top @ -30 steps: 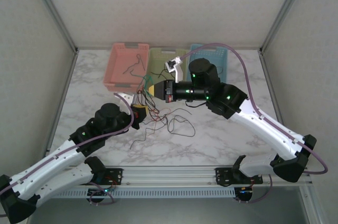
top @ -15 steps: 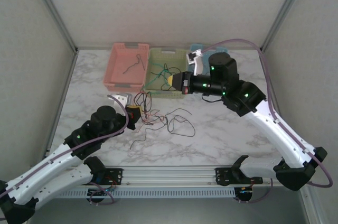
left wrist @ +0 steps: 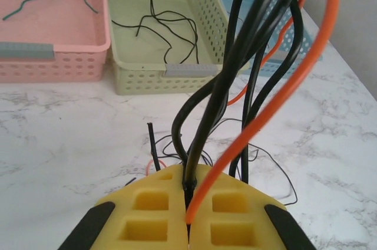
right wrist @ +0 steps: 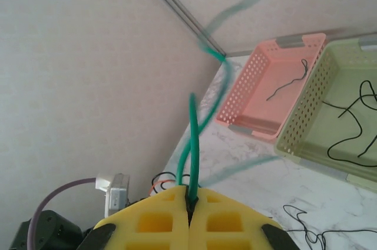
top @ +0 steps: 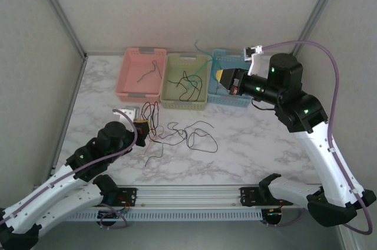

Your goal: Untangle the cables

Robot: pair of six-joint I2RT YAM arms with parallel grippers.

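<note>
From above, the right claw [top: 219, 77] pinches a green cable [top: 207, 61] over the blue basket [top: 235, 101], while the left claw [top: 141, 125] holds the tangle [top: 189, 134] that trails to its right on the table [top: 247, 144]. The left wrist view adds detail: the claw is clamped on black cables [left wrist: 227, 79] and an orange cable [left wrist: 294, 79] together, so pulling could tighten knots. The right wrist view shows the green tail blurred above its claw, so it might slip free.
</note>
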